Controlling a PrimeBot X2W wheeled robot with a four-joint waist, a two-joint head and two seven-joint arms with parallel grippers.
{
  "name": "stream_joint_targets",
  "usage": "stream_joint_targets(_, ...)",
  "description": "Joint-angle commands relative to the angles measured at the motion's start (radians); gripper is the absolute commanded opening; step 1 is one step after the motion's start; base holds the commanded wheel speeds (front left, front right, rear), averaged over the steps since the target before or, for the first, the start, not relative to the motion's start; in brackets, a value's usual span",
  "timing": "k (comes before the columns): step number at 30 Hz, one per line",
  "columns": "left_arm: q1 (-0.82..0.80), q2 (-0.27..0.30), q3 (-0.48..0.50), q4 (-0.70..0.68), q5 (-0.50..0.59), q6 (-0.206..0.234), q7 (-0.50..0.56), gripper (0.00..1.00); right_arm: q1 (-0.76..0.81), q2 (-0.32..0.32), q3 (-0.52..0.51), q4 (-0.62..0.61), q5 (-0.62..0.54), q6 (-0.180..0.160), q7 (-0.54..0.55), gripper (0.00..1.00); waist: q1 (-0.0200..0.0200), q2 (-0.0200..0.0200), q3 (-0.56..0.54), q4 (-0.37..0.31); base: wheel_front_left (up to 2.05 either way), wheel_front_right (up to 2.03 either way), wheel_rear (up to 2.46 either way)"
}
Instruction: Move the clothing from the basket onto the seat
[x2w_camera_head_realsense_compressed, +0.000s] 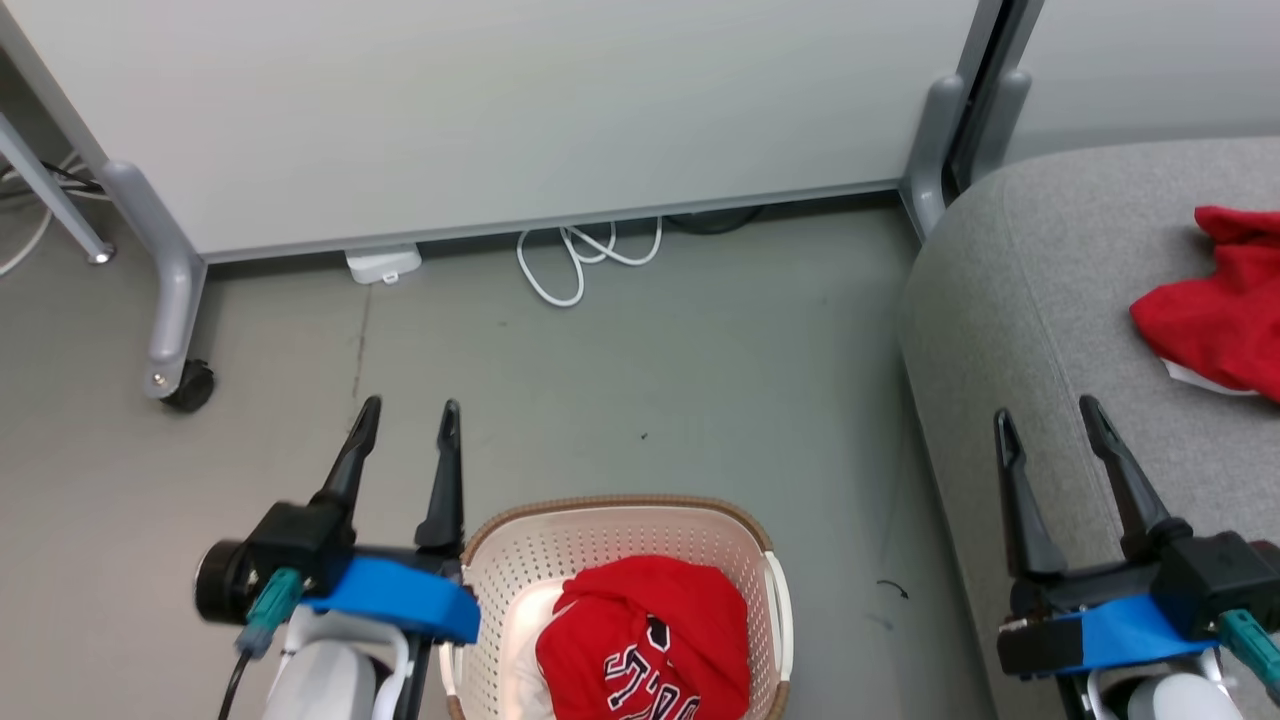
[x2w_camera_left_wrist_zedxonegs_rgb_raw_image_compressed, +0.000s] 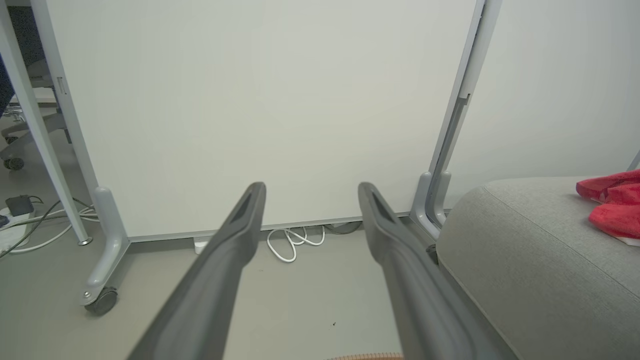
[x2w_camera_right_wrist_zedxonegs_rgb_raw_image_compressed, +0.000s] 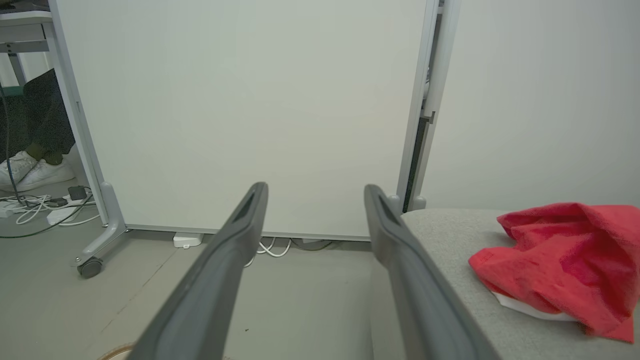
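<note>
Left gripper (x2w_camera_head_realsense_compressed: 410, 410): jaws wide apart, empty, beside basket (x2w_camera_head_realsense_compressed: 620, 504) at its left rim.
Right gripper (x2w_camera_head_realsense_compressed: 1047, 412): jaws wide apart, empty, over seat (x2w_camera_head_realsense_compressed: 1050, 280) edge.
Red jersey (x2w_camera_head_realsense_compressed: 650, 630): in basket.
Second red garment (x2w_camera_head_realsense_compressed: 1215, 320): on seat.

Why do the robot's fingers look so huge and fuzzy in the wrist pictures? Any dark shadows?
Left wrist view: the left gripper is right by the lens, so it looks huge and soft-edged; the sofa looks sharp. Right wrist view: same for the right gripper; the red garment is crisp. Head view: soft even light, faint shadows on the floor.
</note>
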Motion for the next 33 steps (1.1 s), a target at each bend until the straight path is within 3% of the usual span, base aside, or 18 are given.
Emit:
stream_joint_targets(1, -0.036, 0.008, -0.015, 0.015, 0.003, -0.008, -0.003, 1.0, -0.026, 0.002, 0.002, -0.007, -0.008, 0.0, -0.003, 1.0, 0.0, -0.0001, 0.019, -0.007, 0.0, 0.0, 0.0)
stream_joint_targets(17, -0.383, 0.078, -0.433, 0.425, -0.089, -0.006, -0.003, 1.0, -0.193, -0.01, 0.037, -0.052, -0.034, 0.0, -0.003, 1.0, 0.0, -0.0001, 0.284, -0.078, 0.0, 0.0, 0.0)
stream_joint_targets(33, -0.634, 0.059, -0.807, 0.787, -0.207, -0.006, 0.085, 1.0, -0.327, -0.008, 0.061, -0.107, -0.046, 0.0, -0.003, 1.0, 0.0, -0.0001, 0.562, -0.151, 0.0, 0.0, 0.0)
